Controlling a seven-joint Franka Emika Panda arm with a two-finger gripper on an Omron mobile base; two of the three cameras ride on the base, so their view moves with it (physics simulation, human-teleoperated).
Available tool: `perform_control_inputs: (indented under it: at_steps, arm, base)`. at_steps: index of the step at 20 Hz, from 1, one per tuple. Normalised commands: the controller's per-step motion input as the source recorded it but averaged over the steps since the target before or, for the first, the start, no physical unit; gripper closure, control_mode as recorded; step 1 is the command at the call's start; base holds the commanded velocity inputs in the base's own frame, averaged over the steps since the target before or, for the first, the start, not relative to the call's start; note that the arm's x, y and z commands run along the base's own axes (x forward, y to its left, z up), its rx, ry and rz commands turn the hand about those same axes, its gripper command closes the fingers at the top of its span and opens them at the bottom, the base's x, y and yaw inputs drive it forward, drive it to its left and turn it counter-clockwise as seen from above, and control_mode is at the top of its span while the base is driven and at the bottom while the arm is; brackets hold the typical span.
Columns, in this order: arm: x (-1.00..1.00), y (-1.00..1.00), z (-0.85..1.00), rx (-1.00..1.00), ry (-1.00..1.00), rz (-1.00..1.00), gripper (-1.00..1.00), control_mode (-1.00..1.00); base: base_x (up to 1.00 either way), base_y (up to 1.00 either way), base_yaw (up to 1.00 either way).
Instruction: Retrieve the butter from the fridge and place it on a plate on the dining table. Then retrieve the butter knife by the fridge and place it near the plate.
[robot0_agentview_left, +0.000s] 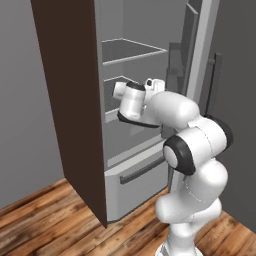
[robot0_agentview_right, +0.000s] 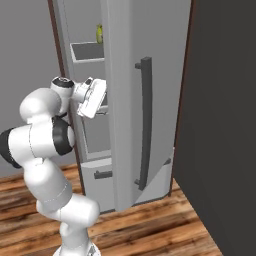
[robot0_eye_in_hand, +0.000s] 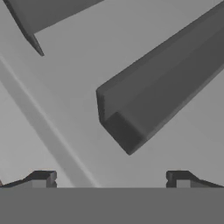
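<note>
The fridge (robot0_agentview_left: 135, 165) stands open, its door (robot0_agentview_right: 135, 100) swung out with the long dark handle (robot0_agentview_right: 145, 125) on it. The white arm (robot0_agentview_left: 195, 145) reaches in among the shelves (robot0_agentview_left: 132, 52). The gripper (robot0_eye_in_hand: 111, 179) is spread wide with nothing between its fingers (robot0_eye_in_hand: 41, 178), close to a grey shelf edge (robot0_eye_in_hand: 144, 109). A small yellow-green thing (robot0_agentview_right: 99, 34) sits on a high shelf; I cannot tell if it is the butter.

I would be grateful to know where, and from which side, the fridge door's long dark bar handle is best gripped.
Probably grip the bar handle around its middle, between its top and bottom mounts. It stands vertical and clear of the open fridge door, so come from the door's outer face with the gripper turned so that one finger passes each side of the bar.
</note>
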Motion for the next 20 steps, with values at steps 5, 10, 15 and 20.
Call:
perform_control_inputs:
  at_steps: [5,10,15,20]
  arm:
    - [0.34,-0.05,-0.02,0.0,0.04,0.0,-1.0,-1.0]
    - [0.22,-0.01,0.0,0.0,0.04,0.0,-1.0,-1.0]
    - [0.01,-0.16,0.0,-0.02,0.09,-0.01,-1.0,-1.0]
    - [-0.11,-0.54,0.0,-0.02,0.12,-0.05,-1.0,-1.0]
  base:
    - [0.0,0.0,0.0]
    - [0.0,0.0,0.0]
    - [0.0,0.0,0.0]
    - [0.0,0.0,0.0]
